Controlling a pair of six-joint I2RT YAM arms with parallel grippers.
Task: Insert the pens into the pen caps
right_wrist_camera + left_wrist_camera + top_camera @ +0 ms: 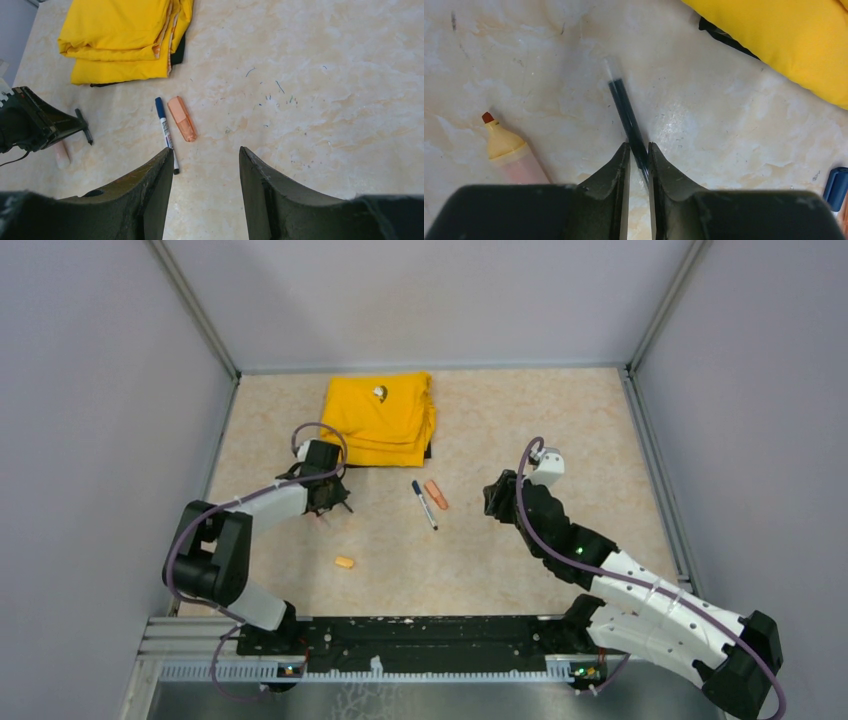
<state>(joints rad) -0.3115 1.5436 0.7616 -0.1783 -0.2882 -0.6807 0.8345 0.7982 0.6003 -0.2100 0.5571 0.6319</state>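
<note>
Top view: a beige marbled table (520,570) carries a folded yellow cloth (385,418) near its far edge, left of centre. Near the table's middle lies a thin white pen (425,504) with a dark blue cap (416,485) on its far end, and a short orange marker (436,494) lies just beside it. A small light orange cap (344,562) lies alone, closer to the near edge and left of centre. The left gripper (330,498) is low over the table by the cloth's near left corner. The right gripper (495,498) is to the right of the white pen.

Left wrist view: the jaws are almost closed, pinching a thin dark pen (626,112) that sticks out ahead of them and ends in a clear tip. To the left lies an uncapped orange marker (511,152) with its red tip bare.

Right wrist view: the jaws stand wide apart with nothing between them, above bare table just short of the white pen. The print on that pen's barrel is too small to read.
</note>
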